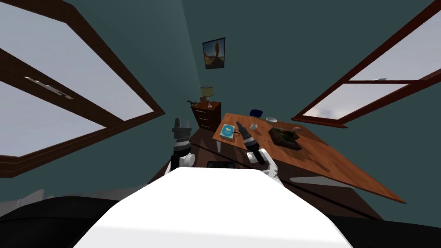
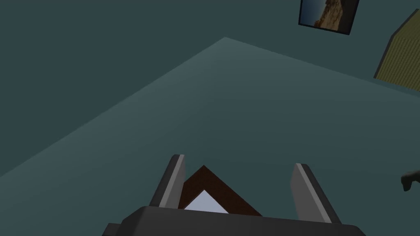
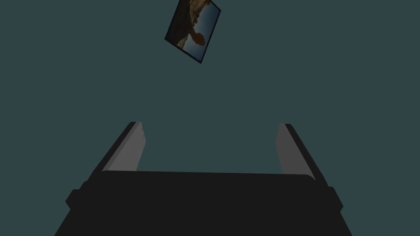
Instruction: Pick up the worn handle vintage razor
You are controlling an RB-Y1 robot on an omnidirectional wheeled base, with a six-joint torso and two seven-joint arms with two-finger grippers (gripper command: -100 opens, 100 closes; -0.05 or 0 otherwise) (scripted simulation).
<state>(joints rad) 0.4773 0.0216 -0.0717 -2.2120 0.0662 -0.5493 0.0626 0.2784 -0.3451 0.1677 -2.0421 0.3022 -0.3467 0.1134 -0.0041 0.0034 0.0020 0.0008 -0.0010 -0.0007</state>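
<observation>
The left gripper (image 1: 181, 122), raised near the dresser (image 1: 209, 116), and the right gripper (image 1: 239, 125), over the table (image 1: 327, 159) by the book (image 1: 227, 130), both gape wide, holding nothing; the razor I cannot surely find (perhaps the small dark thing (image 1: 192, 102) beside the book (image 1: 207, 91)).

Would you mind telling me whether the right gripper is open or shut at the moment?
Open. In its wrist view the right gripper has both fingers standing wide apart, with nothing held between them.
</observation>
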